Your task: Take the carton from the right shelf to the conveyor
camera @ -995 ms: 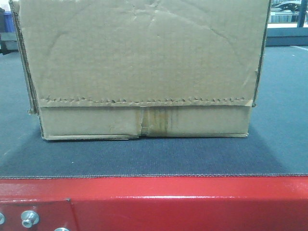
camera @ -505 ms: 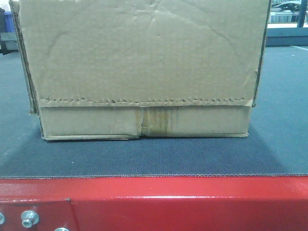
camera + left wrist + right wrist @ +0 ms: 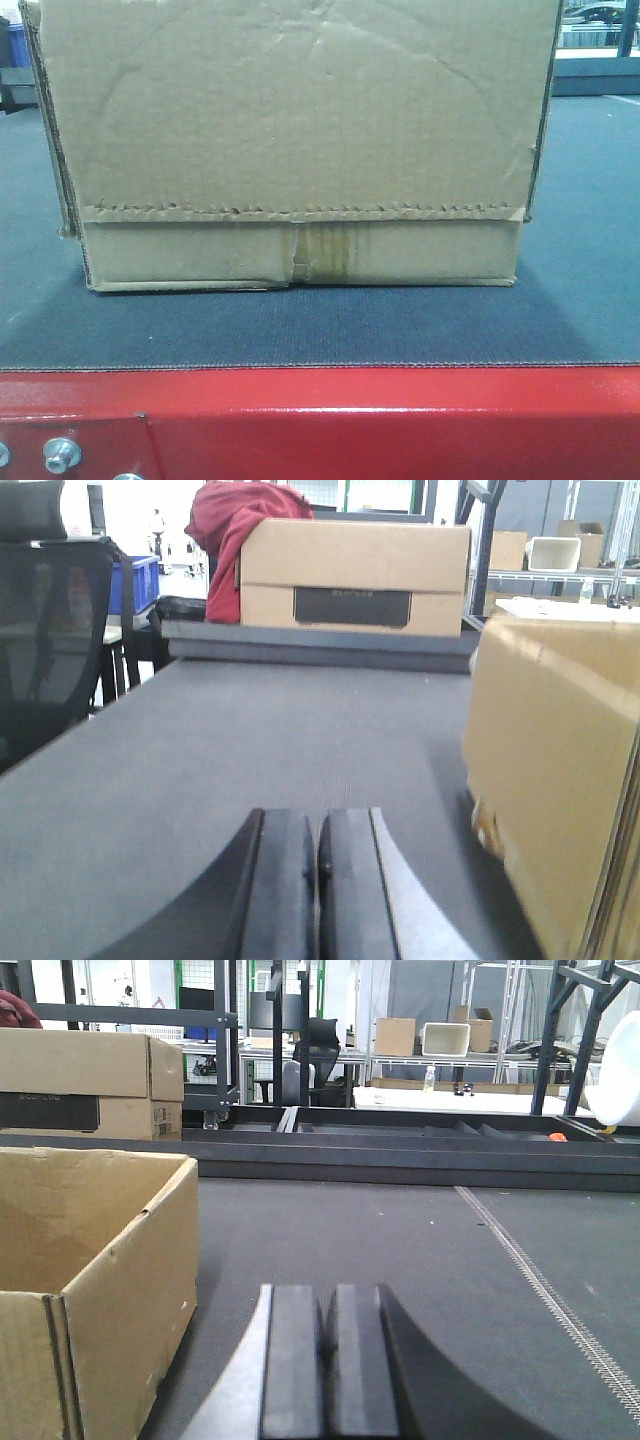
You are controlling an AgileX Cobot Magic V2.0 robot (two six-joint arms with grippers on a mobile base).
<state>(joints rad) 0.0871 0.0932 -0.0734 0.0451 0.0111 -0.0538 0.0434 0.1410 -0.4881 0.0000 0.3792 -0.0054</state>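
The brown carton [image 3: 300,140] stands upright on the dark grey conveyor belt [image 3: 300,330], just behind the red frame edge [image 3: 350,420]. Its creased face, jagged flap line and stained seam face the front camera. My left gripper [image 3: 318,860] is shut and empty, low over the belt, with the carton [image 3: 550,770] to its right and apart from it. My right gripper [image 3: 325,1340] is also shut on nothing, and the open-topped carton [image 3: 90,1270] stands to its left without touching. The right shelf is out of view.
Another cardboard box [image 3: 355,575] with a red cloth [image 3: 235,525] draped beside it sits beyond the belt's far end. A black mesh chair [image 3: 50,630] stands at the left. Metal racks [image 3: 480,1030] and more boxes fill the background.
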